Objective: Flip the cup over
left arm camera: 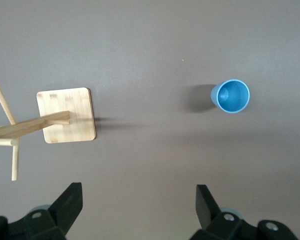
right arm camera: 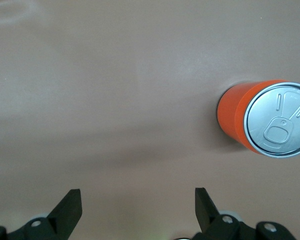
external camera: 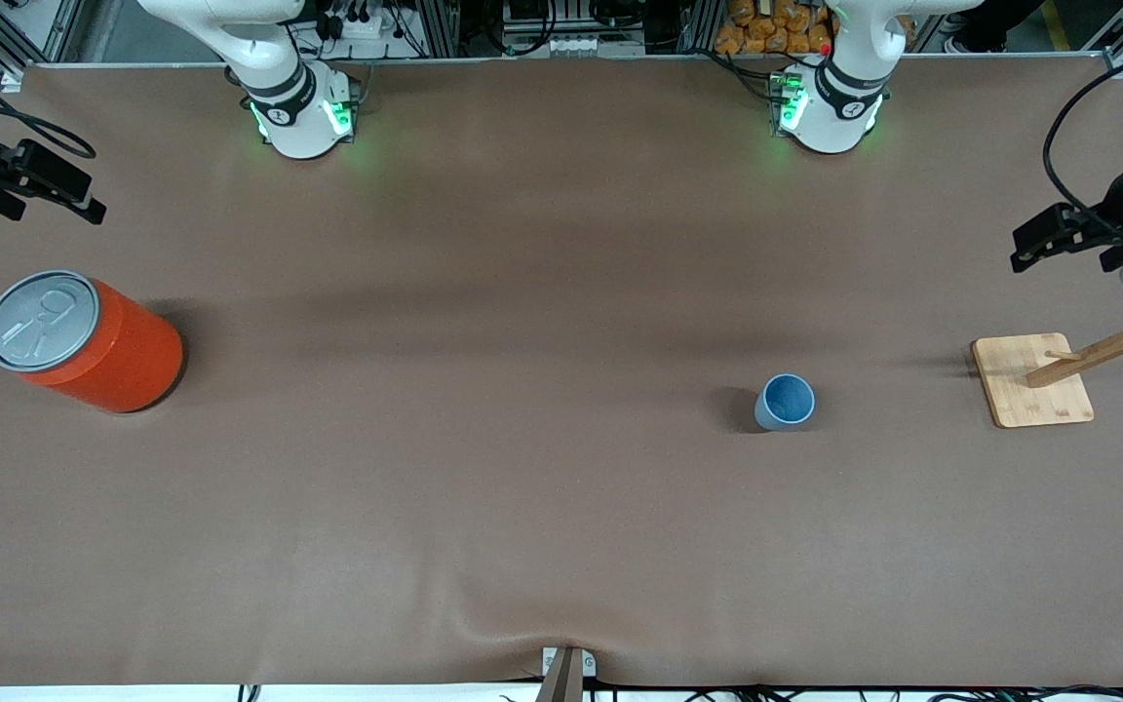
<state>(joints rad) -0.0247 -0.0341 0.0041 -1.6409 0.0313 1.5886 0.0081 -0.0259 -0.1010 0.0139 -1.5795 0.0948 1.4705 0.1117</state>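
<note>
The small light blue cup [external camera: 785, 402] stands upright on the brown table, mouth up, with its darker blue inside showing. It is toward the left arm's end of the table and also shows in the left wrist view [left arm camera: 231, 96]. My left gripper [external camera: 1059, 236] hangs high over the table's edge at the left arm's end, open and empty [left arm camera: 139, 192], well apart from the cup. My right gripper [external camera: 30, 180] hangs high over the right arm's end, open and empty [right arm camera: 138, 197], above the table near the can.
A large orange-red can [external camera: 84, 339] with a grey pull-tab lid stands at the right arm's end and also shows in the right wrist view [right arm camera: 266, 120]. A wooden peg stand on a square base [external camera: 1031, 382] stands beside the cup toward the left arm's end, and shows in the left wrist view [left arm camera: 66, 115].
</note>
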